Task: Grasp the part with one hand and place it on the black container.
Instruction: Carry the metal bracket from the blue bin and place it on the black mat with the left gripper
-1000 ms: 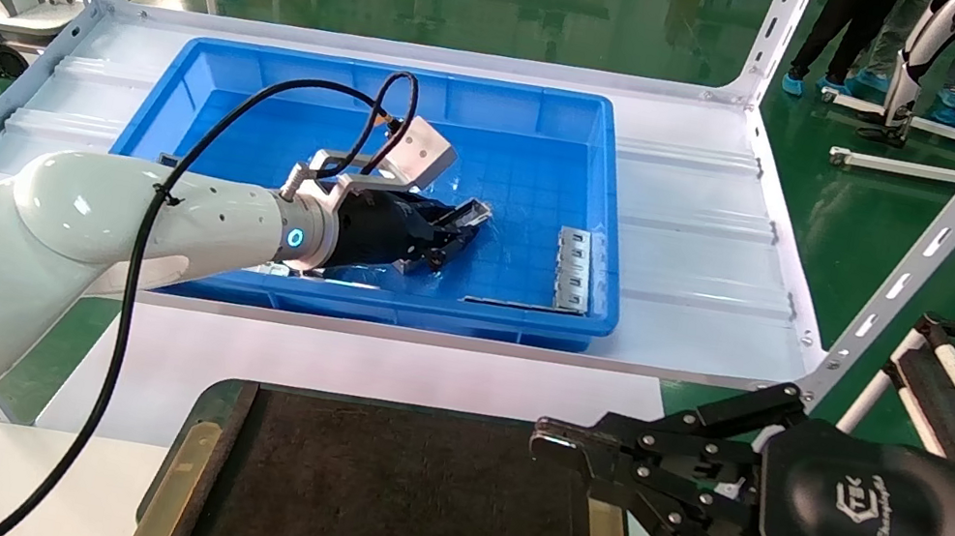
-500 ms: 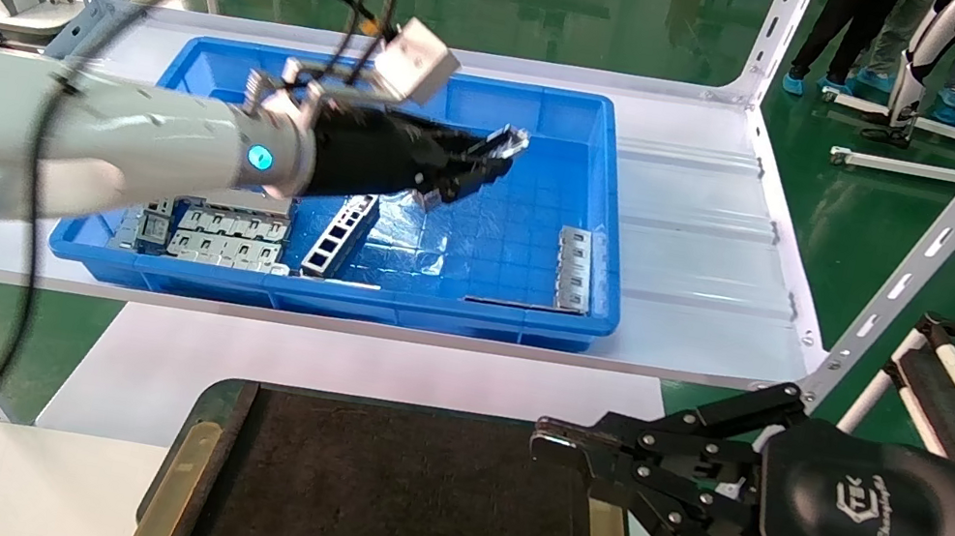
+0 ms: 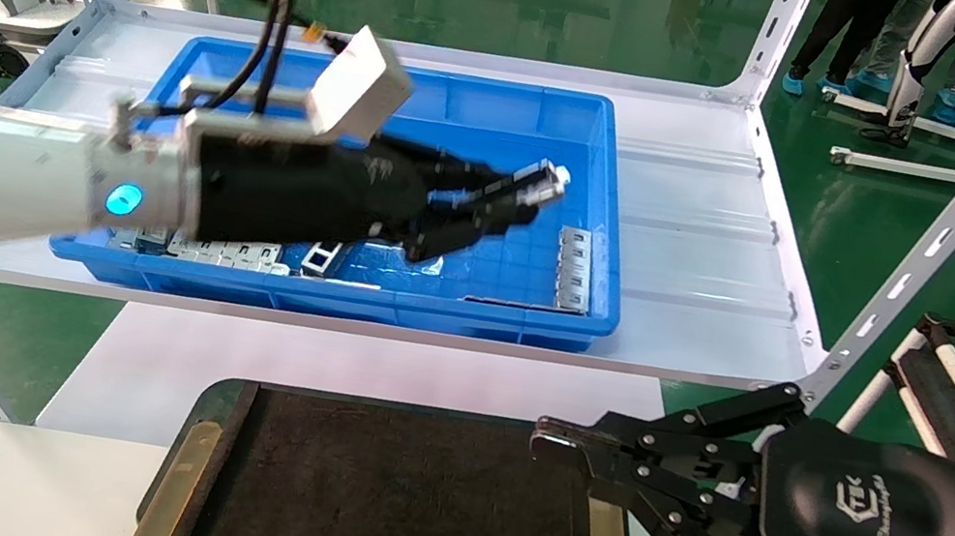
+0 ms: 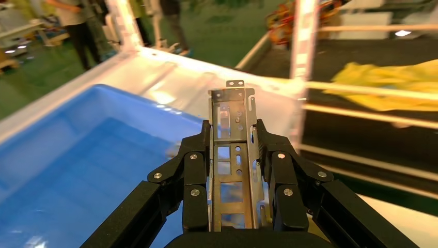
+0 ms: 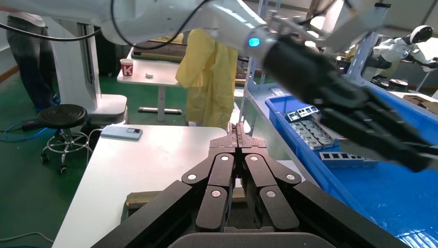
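My left gripper [image 3: 510, 195] is shut on the part [image 3: 544, 179], a long narrow grey metal channel, and holds it in the air above the blue bin [image 3: 602, 231]. In the left wrist view the part [image 4: 231, 155] lies lengthwise between the two black fingers [image 4: 195, 181], its end sticking out past the tips. The black container [image 3: 396, 509] with brass side strips lies at the near edge, below and nearer than the left gripper. My right gripper [image 3: 550, 443] is shut and empty, parked over the container's right strip; it also shows in the right wrist view [image 5: 237, 135].
The blue bin holds flat slotted plates [image 3: 225, 248], a ladder-like frame [image 3: 320, 258] and another grey piece [image 3: 573, 270] at its right end. White slotted rack posts [image 3: 945, 233] stand at the bin shelf's corners. A white table [image 3: 157, 359] lies between shelf and container.
My left gripper has risen out of the blue bin with the part in it and moved right and nearer. The right arm has not moved.
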Robot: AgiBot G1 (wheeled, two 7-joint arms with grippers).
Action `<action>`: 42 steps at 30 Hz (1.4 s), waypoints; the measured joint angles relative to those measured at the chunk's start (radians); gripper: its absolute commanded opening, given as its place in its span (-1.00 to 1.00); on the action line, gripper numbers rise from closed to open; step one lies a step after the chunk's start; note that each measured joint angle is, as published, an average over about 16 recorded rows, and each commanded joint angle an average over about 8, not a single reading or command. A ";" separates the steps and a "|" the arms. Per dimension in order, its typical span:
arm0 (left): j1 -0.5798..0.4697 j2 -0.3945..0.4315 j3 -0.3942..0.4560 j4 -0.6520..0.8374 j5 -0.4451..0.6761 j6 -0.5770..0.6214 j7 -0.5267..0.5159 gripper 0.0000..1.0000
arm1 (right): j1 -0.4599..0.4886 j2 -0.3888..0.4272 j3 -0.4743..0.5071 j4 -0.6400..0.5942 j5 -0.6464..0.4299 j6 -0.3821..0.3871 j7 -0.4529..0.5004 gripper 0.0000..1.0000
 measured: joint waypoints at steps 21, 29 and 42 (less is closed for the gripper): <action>0.376 -0.115 0.169 -0.310 0.183 -0.336 -0.247 -1.00 | 0.000 0.000 0.000 0.000 0.000 0.000 0.000 -1.00; 0.417 -0.009 0.252 -0.190 0.286 -0.520 -0.430 -1.00 | 0.000 0.000 0.000 0.000 0.000 0.000 0.000 -1.00; 0.416 0.166 0.340 0.042 0.358 -0.700 -0.692 -1.00 | 0.000 0.000 0.000 0.000 0.000 0.000 0.000 -1.00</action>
